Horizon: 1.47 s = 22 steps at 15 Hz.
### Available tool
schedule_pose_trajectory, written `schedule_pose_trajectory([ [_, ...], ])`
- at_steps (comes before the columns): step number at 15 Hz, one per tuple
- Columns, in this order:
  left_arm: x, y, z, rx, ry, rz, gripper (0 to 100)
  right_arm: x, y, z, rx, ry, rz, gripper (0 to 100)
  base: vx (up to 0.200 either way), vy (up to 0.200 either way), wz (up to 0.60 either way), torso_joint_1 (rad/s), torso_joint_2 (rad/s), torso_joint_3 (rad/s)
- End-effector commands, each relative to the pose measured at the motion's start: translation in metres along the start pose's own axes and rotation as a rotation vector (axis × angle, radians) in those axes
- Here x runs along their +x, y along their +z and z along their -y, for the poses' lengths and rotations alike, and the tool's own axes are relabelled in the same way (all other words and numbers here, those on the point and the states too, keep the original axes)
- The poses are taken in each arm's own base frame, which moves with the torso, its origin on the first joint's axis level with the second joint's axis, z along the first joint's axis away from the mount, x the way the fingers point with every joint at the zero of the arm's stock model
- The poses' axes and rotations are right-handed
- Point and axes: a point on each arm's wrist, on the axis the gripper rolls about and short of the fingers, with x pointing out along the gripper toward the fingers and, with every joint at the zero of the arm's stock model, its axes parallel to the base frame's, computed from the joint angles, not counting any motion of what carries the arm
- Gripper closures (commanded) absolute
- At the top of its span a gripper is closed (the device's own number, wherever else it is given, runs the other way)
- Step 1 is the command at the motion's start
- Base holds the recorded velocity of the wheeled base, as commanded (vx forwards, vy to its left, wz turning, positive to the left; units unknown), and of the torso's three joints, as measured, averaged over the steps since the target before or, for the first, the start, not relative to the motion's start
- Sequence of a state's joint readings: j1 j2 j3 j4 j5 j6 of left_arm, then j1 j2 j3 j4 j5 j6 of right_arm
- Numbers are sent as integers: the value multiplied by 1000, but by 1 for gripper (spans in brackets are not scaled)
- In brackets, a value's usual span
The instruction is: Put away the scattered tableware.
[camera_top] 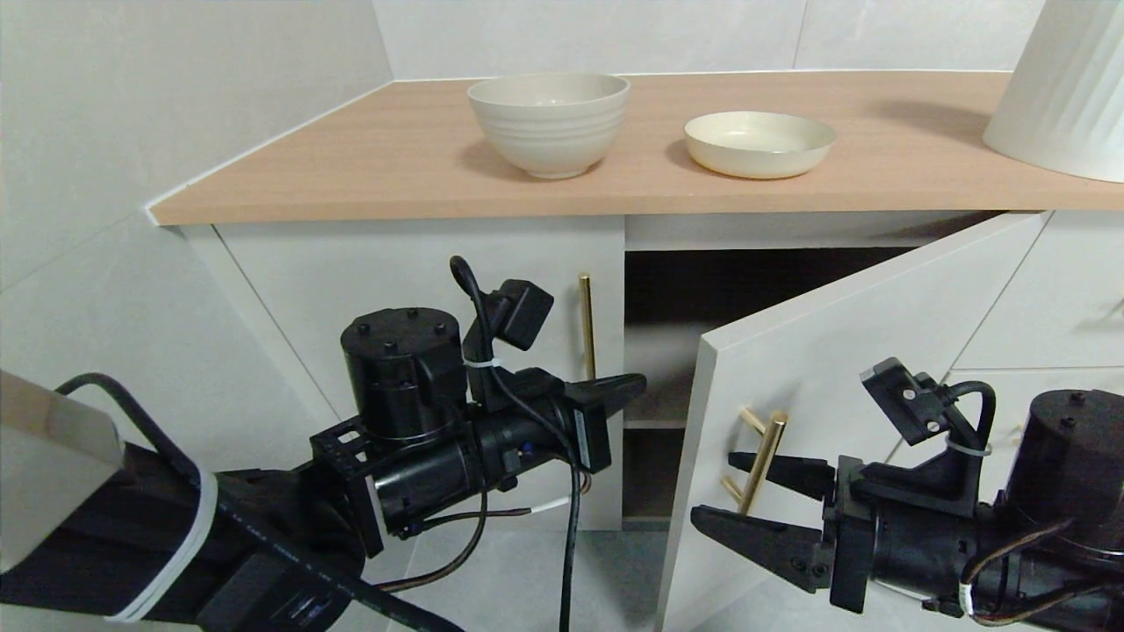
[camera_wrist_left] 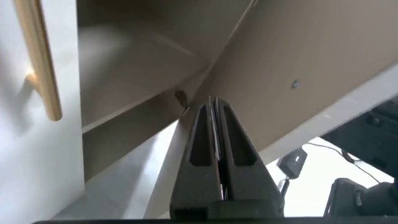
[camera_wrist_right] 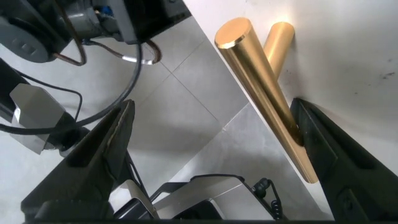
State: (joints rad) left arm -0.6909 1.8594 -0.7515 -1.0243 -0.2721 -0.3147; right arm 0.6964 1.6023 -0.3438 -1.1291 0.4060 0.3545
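Sitting side by side on the wooden counter (camera_top: 378, 167), well above both arms, are the two pieces to be stored: a deep bowl (camera_top: 549, 123) towards the left and a shallow dish (camera_top: 759, 143) to its right, near each other but apart. Both look like glazed cream ceramic, so I judge them rigid, fairly heavy, slick and liable to chip if knocked against the cabinet frame. The bowl has ribbed bands around its outer wall and a small foot. Pinching its rim, one finger inside and one outside, seems the surest hold. The dish is low with a thin upturned lip, which offers less to grip, so a rim pinch there needs more care.

The left gripper (camera_top: 628, 386) has its fingers pressed together with nothing between them, and it points at the dark cabinet opening, just beside the closed door's brass handle (camera_top: 586, 325). The right gripper (camera_top: 713, 488) is spread wide and holds nothing. The round brass bar (camera_top: 762, 461) of the open door (camera_top: 834, 333) lies between its fingers, close to one of them, though whether it touches is hard to tell. The door is smooth, matt and white, and a pale shelf (camera_top: 654, 347) shows inside. A tall white ribbed vessel (camera_top: 1062, 88) stands at the counter's right end.
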Motion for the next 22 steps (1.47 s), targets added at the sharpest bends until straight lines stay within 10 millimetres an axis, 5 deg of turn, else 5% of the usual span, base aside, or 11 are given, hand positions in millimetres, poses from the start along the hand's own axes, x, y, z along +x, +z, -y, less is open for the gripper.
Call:
schedule_pose_trajectory([
  [1, 14, 0, 1, 5, -52, -4, 100, 0, 1, -1, -3, -3, 8, 0, 0, 0, 0, 0, 0, 0],
  [7, 32, -38, 17, 8, -241, -79, 100, -2, 2, 1, -4, -18, 17, 0, 0, 0, 0, 0, 0, 0],
  [18, 34, -42, 30, 17, -284, -74, 100, -13, 19, 51, -8, -206, 91, 0, 0, 0, 0, 0, 0, 0],
  [22, 35, -43, 30, 15, -278, -77, 100, -35, 28, 20, -119, -170, 112, 0, 0, 0, 0, 0, 0, 0],
])
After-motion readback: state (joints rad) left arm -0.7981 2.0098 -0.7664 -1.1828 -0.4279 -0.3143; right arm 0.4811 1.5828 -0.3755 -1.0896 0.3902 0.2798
